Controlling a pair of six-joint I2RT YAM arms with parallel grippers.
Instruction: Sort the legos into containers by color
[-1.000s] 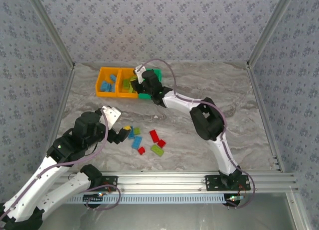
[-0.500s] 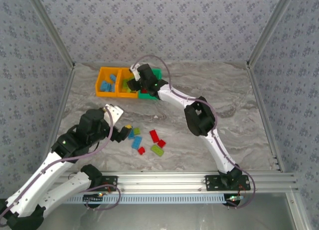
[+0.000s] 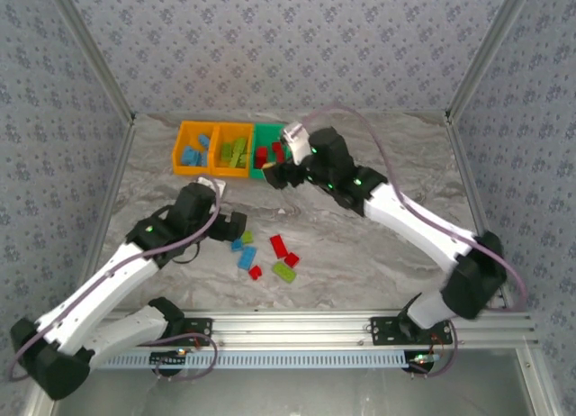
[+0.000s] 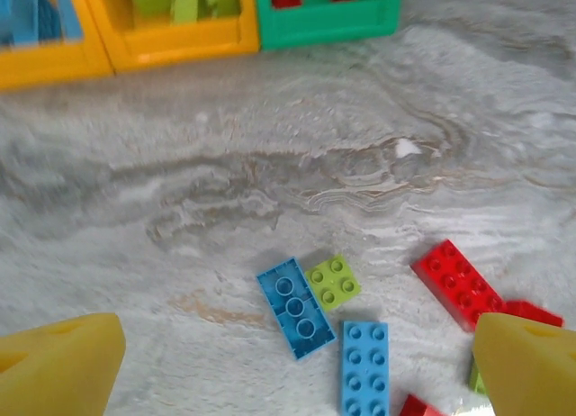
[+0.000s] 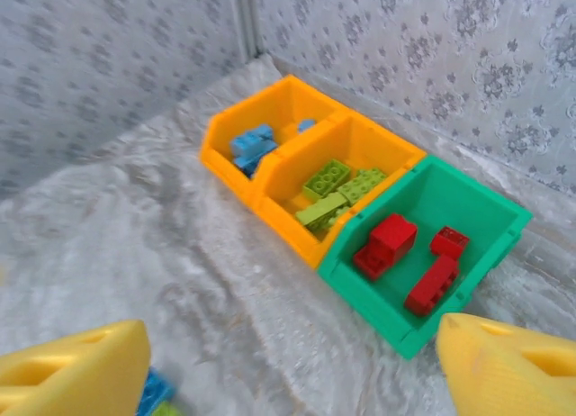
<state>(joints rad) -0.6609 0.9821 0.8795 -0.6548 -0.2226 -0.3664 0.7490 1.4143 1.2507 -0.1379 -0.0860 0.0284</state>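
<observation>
Glossy plastic legos [image 4: 297, 306], smooth plastic containers [image 5: 360, 306]; matt marbled table [image 4: 270, 164], ribbed metal rail [image 3: 315, 324]

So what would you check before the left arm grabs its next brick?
1. Left gripper open: ok, jaws wide.
2. Brick to take: ok, blue brick lies flat ahead of it.
3. Room around that brick: not ok, lime brick seems to touch it.
4. Right gripper empty: ok, open, holding nothing.
5. Blue's bin has room: ok, leftmost orange bin is part filled.

Three bins [image 5: 290, 227]: two orange, one green. Four red bricks [image 5: 389, 240] inside the green. Loose on the worktop [image 4: 270, 164]: two blue bricks [image 4: 292, 306], two lime bricks [image 4: 333, 281], three red.
</observation>
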